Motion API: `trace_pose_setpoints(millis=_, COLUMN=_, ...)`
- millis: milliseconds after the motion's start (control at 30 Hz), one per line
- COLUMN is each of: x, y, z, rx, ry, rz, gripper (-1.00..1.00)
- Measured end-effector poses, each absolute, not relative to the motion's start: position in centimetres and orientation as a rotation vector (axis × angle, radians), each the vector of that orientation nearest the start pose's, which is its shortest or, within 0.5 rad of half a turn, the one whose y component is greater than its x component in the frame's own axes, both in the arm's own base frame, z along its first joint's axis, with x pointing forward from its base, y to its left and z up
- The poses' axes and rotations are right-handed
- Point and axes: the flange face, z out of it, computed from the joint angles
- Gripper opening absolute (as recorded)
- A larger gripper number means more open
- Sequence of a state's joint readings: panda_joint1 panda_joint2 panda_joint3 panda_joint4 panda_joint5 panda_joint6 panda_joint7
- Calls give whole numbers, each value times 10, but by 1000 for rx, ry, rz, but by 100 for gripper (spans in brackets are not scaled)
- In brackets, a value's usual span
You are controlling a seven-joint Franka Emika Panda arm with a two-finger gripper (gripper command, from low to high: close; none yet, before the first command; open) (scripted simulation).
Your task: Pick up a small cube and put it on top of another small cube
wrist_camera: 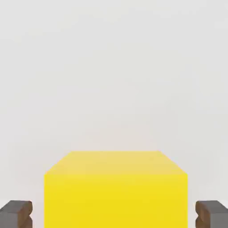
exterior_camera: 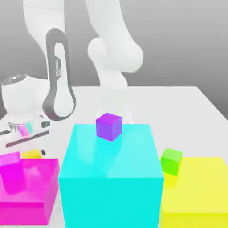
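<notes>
One yellow cube (wrist_camera: 116,200), partly cut off

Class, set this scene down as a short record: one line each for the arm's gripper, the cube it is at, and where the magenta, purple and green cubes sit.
gripper: fingers on either side of the small yellow cube, a gap showing at each side
yellow cube: behind the magenta block
magenta cube: on the magenta block
purple cube: on top of the cyan block
green cube: on the yellow block
stacking: not yet done
</notes>
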State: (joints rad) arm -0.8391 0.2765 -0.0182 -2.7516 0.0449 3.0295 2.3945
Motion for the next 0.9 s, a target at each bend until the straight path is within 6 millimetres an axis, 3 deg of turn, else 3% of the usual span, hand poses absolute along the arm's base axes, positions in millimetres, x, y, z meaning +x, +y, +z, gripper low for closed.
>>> trace_pose_setpoints(millis=133, x=245, y=-289, z=136, rx=242, ry=3130, rz=-2, gripper=-100)
trace_pose_setpoints(millis=333, x=245, y=-290, z=187, rx=242, ry=3130, rz=-2, gripper=-100)
trace_pose_setpoints(millis=400, x=226, y=-318, z=202, rx=360, ry=3105, rz=-17, gripper=-100)
trace_pose_setpoints(millis=533, x=281, y=-325, z=250, rx=96, ry=3051, rz=-59, gripper=-100)
trace_pose_setpoints(millis=567, x=299, y=-318, z=262, rx=5, ry=3034, rz=-62, gripper=-100)
trace_pose_setpoints(millis=633, x=350, y=-278, z=288, rx=-263, ry=2986, rz=-59, gripper=-100)
trace_pose_setpoints(millis=733, x=400, y=-225, z=327, rx=-566, ry=2890, rz=-51, gripper=-100)
trace_pose_setpoints(millis=800, x=423, y=-177, z=345, rx=-756, ry=2826, rz=-33, gripper=-100)
trace_pose_setpoints(millis=900, x=443, y=-103, z=363, rx=-1009, ry=2733, rz=-5, gripper=-100)
